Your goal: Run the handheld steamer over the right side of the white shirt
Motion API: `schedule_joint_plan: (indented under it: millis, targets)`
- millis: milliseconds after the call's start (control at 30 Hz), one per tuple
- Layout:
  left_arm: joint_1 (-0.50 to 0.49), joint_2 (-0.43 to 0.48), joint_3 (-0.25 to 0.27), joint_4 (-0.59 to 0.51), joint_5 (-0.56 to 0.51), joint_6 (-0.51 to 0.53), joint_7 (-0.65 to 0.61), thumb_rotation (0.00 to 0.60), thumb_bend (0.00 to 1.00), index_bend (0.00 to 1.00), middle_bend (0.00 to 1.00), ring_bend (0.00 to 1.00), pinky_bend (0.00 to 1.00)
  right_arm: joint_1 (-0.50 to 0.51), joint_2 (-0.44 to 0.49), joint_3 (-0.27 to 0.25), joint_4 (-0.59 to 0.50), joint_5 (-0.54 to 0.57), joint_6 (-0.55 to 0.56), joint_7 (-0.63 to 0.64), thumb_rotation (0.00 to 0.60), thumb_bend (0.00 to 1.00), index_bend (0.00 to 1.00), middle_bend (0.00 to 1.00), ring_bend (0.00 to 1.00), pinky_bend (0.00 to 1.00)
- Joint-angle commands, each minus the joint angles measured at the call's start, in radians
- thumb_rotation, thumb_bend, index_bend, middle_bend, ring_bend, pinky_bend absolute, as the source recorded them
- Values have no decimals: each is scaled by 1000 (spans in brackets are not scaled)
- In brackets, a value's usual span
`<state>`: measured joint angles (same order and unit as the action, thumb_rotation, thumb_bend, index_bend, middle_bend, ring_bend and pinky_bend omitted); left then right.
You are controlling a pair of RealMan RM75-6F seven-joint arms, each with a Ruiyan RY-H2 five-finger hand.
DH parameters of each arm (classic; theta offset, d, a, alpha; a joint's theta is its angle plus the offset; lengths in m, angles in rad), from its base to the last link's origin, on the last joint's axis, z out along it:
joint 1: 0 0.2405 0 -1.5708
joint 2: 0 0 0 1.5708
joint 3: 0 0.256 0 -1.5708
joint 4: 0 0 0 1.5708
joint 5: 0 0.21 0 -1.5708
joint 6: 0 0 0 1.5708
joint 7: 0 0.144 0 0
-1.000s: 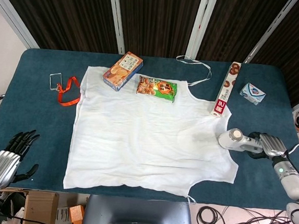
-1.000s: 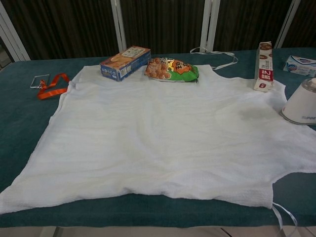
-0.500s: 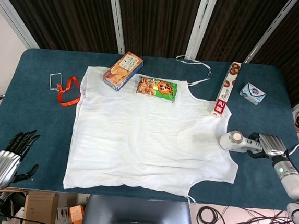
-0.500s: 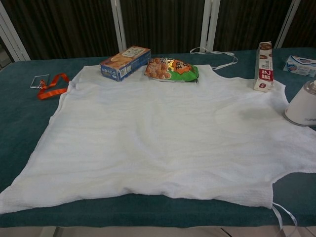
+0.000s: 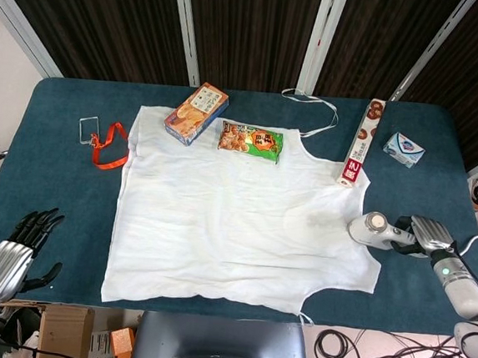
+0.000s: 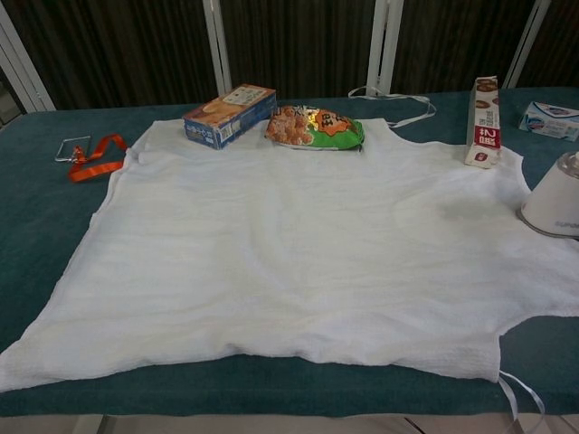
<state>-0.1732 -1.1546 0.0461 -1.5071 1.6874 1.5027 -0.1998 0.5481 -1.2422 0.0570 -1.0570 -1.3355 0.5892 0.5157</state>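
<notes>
Only the head view shows the hands. The right hand (image 5: 429,235) grips the handle of the steamer (image 5: 374,228), whose head rests at the right edge of the white shirt (image 5: 235,221) spread on the bench (image 5: 47,171). The left hand (image 5: 16,253) hovers over the bench's near left corner, fingers spread, holding nothing. The chest view catches just the steamer's white head (image 6: 554,203) at its right border.
</notes>
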Motion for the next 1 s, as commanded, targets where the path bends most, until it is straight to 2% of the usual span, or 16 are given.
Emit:
schedule_joint_plan:
  millis: [33,267,667,767,867,1000]
  targets:
    - [0,0,0,0,0,1,0,600,361,0,0,0,25,4,3,-2,-2,-20,-7,38,600,307,554,513,491,661]
    - [0,0,0,0,2,1,0,600,360,0,0,0,25,2,-4,-16,0,-46,-1,71,600,341,616,585,569,717]
    - [0,2,-2,0,1,2,-5,600,361,0,0,0,24,-7,-43,-22,19,-73,27,177,600,424,801,770,748,857]
    - [-1,3,-2,0,0,1,-5,600,362,0,0,0,24,-8,-48,-28,23,-88,38,200,600,467,886,838,815,918]
    - [0,3,-1,-1,0,1,-3,600,361,0,0,0,24,-12,-63,-27,38,-92,58,205,600,558,976,911,888,986]
    - [0,5,-1,-2,0,1,-3,600,361,0,0,0,23,-18,-90,-18,64,-82,78,223,600,653,1000,983,965,1000]
